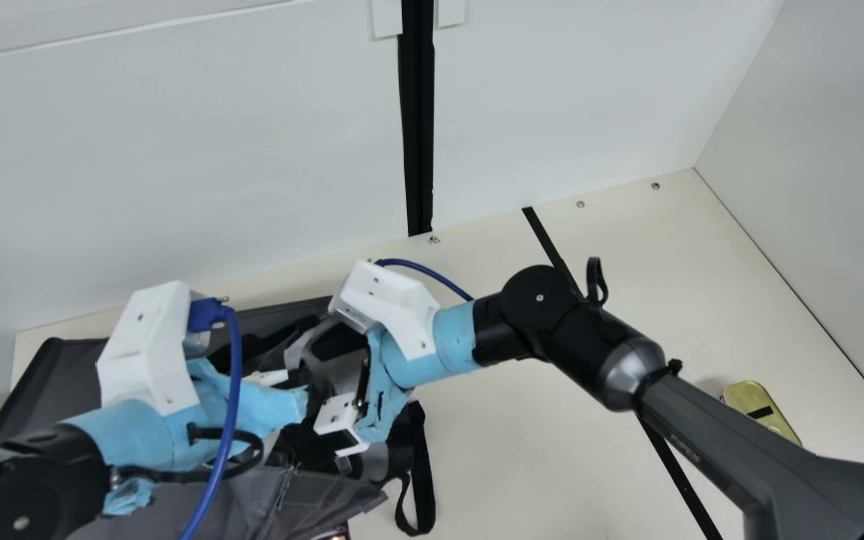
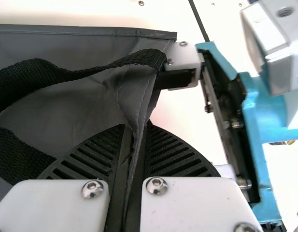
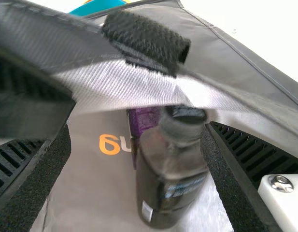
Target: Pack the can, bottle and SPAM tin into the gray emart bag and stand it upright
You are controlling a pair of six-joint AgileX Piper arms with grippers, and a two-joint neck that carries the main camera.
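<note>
Black-and-grey arms [image 1: 578, 337]; light-blue wrappings [image 1: 453, 337]; white wrist housings [image 1: 394, 304]; blue cables [image 1: 235, 375]; black ribbed fingers [image 2: 173, 154].

White panels [image 1: 177, 150] flank a black upright strip [image 1: 418, 112]; well right of it rises a side wall [image 1: 844, 187]. At its foot lies a cream counter [image 1: 537, 450], crossed by a black line [image 1: 547, 240].

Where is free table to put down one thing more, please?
Bare table lies between the strap and black line, and past the line, between tin and back wall; the right arm crosses above. Crowded: the bag, where left gripper and right gripper are.
</note>
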